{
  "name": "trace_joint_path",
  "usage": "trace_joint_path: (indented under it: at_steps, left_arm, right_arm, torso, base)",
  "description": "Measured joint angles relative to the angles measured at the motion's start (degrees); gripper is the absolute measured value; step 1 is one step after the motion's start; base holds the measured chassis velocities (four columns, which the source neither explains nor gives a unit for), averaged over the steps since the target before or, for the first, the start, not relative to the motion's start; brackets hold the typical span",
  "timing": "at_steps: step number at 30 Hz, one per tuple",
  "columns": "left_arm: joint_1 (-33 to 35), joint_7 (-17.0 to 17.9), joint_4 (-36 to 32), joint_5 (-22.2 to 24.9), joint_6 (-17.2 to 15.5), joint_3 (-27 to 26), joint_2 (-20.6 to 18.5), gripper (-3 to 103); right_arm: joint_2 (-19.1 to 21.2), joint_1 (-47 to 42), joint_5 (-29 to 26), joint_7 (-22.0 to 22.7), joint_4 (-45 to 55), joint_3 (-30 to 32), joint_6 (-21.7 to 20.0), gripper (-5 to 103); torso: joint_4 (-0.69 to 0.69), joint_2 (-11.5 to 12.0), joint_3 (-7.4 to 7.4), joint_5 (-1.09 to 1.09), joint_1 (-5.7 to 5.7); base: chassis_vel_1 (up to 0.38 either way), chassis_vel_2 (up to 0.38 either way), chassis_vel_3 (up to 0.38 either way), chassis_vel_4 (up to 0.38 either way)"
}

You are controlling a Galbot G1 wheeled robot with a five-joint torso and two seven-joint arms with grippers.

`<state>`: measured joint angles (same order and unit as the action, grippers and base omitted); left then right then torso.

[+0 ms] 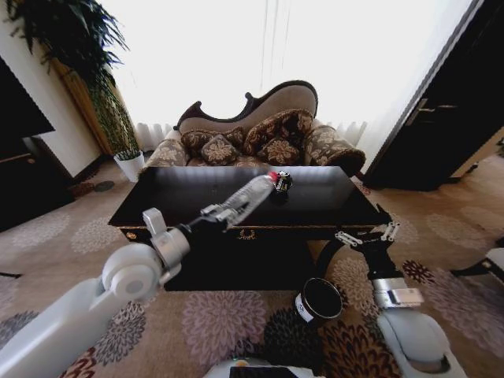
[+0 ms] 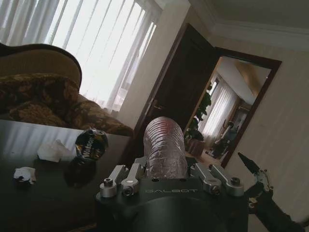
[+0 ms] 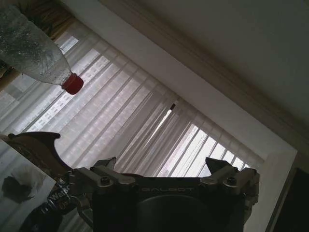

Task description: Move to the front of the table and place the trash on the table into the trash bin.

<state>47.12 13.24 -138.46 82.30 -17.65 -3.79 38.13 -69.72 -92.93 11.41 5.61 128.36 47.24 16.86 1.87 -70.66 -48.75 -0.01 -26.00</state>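
My left gripper [image 1: 214, 214] is shut on the base of a clear plastic bottle [image 1: 249, 195] with a red cap, holding it tilted above the dark glossy table [image 1: 181, 206]. The left wrist view looks along the bottle [image 2: 164, 147] between the fingers [image 2: 116, 176]. A dark shiny crumpled piece [image 1: 282, 182] [image 2: 91, 143] lies on the tabletop, with white paper lumps [image 2: 54, 151] [image 2: 24, 174] beside it. The dark cylindrical trash bin [image 1: 319, 301] with a white label stands on the carpet before the table. My right gripper [image 1: 367, 235] hangs open and empty by the table's front right corner.
A patterned sofa [image 1: 260, 134] with cushions stands behind the table. A white plant pot [image 1: 128, 164] and a tall plant are at the back left, a dark cabinet [image 1: 20, 157] at the left, and a dark door [image 1: 441, 110] at the right. Flowered carpet lies around the bin.
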Motion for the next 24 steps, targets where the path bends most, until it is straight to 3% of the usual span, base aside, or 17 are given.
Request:
trace_joint_path:
  at_steps: [3, 6, 9, 11, 13, 20, 24]
  left_arm:
    - [-0.5, 2.0, -1.4, 3.6, -0.1, 1.7, 1.6, 36]
    - [-0.4, 2.4, -1.8, 5.1, -0.1, 2.0, 1.9, 36]
    - [-0.3, 3.0, -2.8, 9.0, 0.3, 3.2, 2.7, 36]
    - [-0.4, 3.1, -2.9, 9.3, 0.4, 3.5, 2.9, 36]
    - [-1.1, 3.4, -3.1, 10.3, 0.6, 5.2, 4.3, 36]
    - [-1.9, 5.0, -3.1, 12.0, 1.1, 8.7, 8.0, 36]
    - [-3.4, 5.7, -1.9, 11.9, 1.4, 13.7, 12.1, 36]
  right_arm:
    - [-1.2, 0.4, 9.2, 2.3, -1.0, 0.1, 4.6, 100]
    - [-1.8, 0.4, 11.8, 3.0, -1.3, 0.2, 6.4, 100]
    - [-3.0, 0.6, 19.0, 4.7, -1.6, 0.5, 11.3, 100]
    - [-3.1, 0.6, 19.7, 4.9, -1.6, 0.6, 11.7, 100]
    - [-3.7, 0.1, 24.4, 5.8, -1.2, 0.6, 14.0, 100]
    - [-4.9, -1.0, 28.3, 6.9, -0.1, 0.2, 15.9, 100]
    - [-5.5, -2.4, 28.8, 6.7, 0.8, 0.0, 15.9, 100]
  torso:
    - [0.0, 0.0, 0.0, 0.0, 0.0]
    - [0.0, 0.0, 0.0, 0.01, 0.0]
    - [-0.01, 0.0, 0.0, -0.01, 0.0]
    - [-0.01, 0.0, 0.0, 0.0, -0.01]
    - [-0.01, 0.0, 0.0, 0.0, 0.0]
    - [-0.01, 0.0, 0.0, 0.01, -0.01]
    - [-0.01, 0.0, 0.0, 0.0, 0.0]
  base:
    - [0.0, 0.0, 0.0, 0.0]
    - [0.0, 0.0, 0.0, 0.0]
    - [0.0, 0.0, 0.0, 0.0]
    - [0.0, 0.0, 0.0, 0.0]
    - [0.0, 0.0, 0.0, 0.0]
    - [0.0, 0.0, 0.0, 0.0]
    - [0.0, 0.0, 0.0, 0.0]
